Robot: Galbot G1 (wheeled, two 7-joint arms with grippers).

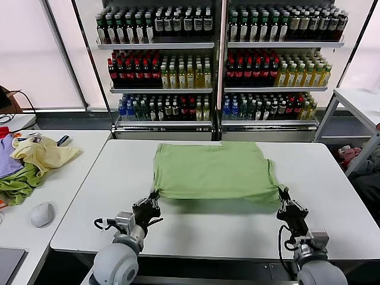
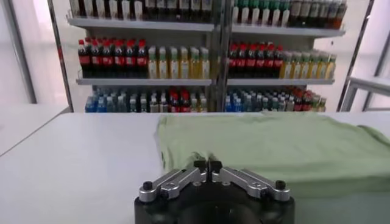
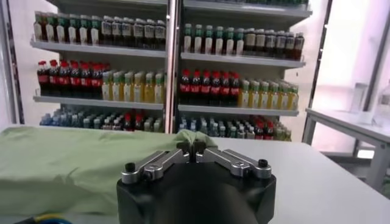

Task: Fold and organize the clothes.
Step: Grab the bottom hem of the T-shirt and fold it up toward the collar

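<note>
Head view. A light green shirt lies partly on the white surface, its near edge held up off it. The left hand grips the shirt's near left corner; the right hand grips its near right corner. A garment heap lies on a side table, with bottle shelves behind.

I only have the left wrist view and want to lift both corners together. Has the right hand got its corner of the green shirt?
Observer: Yes. The right hand is shut on a bunched fold at the near right corner of the shirt.
Operator: Is the near hem off the table?
Observer: The head view shows a shadow under it on the table, so it looks slightly raised between the left hand and the right.
Operator: Anything beside this table?
Observer: A heap of garments lies on a side table to the robot's left.
</note>
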